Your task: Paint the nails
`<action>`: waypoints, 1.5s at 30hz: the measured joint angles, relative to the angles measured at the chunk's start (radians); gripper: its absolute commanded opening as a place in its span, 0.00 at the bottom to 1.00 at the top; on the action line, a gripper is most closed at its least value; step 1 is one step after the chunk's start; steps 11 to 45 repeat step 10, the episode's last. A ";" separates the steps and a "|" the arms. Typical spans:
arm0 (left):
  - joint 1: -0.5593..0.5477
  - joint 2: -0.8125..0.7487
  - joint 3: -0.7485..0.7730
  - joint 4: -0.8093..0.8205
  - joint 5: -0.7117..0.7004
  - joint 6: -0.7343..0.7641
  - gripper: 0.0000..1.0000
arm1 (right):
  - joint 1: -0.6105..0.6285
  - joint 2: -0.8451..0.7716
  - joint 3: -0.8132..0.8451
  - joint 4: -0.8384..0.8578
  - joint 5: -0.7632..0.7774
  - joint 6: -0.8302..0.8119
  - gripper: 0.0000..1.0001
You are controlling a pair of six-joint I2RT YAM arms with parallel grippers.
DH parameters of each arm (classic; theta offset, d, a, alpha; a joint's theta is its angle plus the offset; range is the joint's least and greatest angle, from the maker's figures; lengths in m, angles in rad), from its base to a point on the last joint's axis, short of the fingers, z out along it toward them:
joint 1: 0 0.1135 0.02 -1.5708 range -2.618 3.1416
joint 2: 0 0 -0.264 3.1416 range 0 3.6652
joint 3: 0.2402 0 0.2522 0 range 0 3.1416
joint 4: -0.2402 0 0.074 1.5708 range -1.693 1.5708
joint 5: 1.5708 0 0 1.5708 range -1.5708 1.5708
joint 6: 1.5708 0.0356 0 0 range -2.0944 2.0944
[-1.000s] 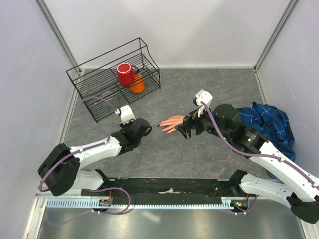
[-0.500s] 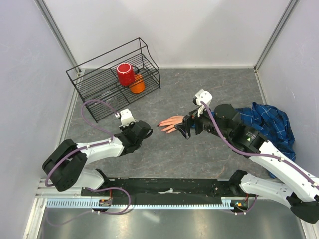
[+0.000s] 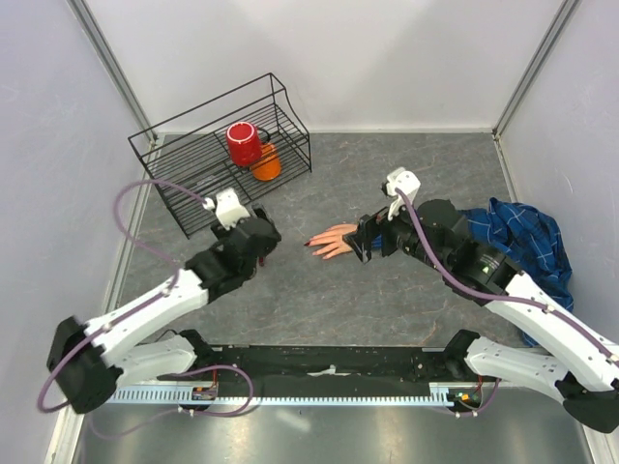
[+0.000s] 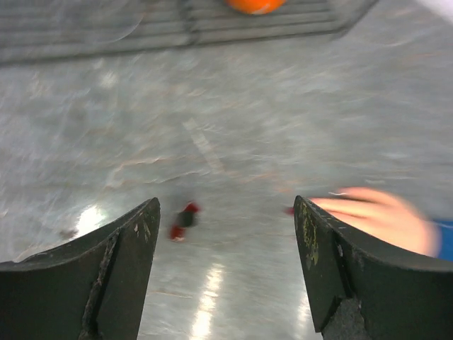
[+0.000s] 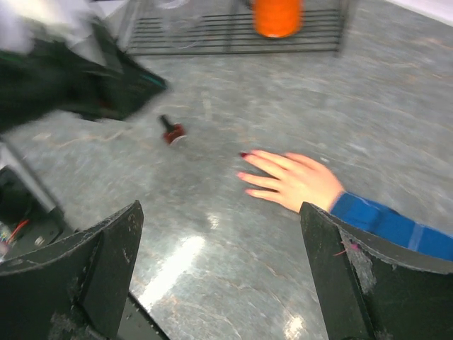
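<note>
A peach fake hand (image 3: 335,239) with a blue plaid cuff (image 5: 388,224) lies flat on the grey table, fingers pointing left. In the right wrist view one nail (image 5: 243,154) is dark red and the nails below it look pale pink. My left gripper (image 3: 263,238) hangs left of the fingertips, open and empty (image 4: 226,205). A small dark bottle with red on it (image 4: 182,220) lies on its side on the table ahead of it. My right gripper (image 5: 221,209) hovers over the wrist (image 3: 362,242), open with nothing in it.
A black wire rack (image 3: 193,184) at the back left holds a red mug (image 3: 242,143) and an orange cup (image 3: 267,165). Blue plaid cloth (image 3: 520,237) is bunched at the right edge. Both wrist views are motion-blurred.
My left arm has stretched out, and its wrist has risen; its jaws now stand open. The right arm has barely shifted.
</note>
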 measured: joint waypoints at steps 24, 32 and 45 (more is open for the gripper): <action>0.004 -0.210 0.537 -0.068 0.446 0.368 0.85 | -0.001 0.006 0.349 -0.232 0.353 0.036 0.98; 0.004 -0.210 0.537 -0.068 0.446 0.368 0.85 | -0.001 0.006 0.349 -0.232 0.353 0.036 0.98; 0.004 -0.210 0.537 -0.068 0.446 0.368 0.85 | -0.001 0.006 0.349 -0.232 0.353 0.036 0.98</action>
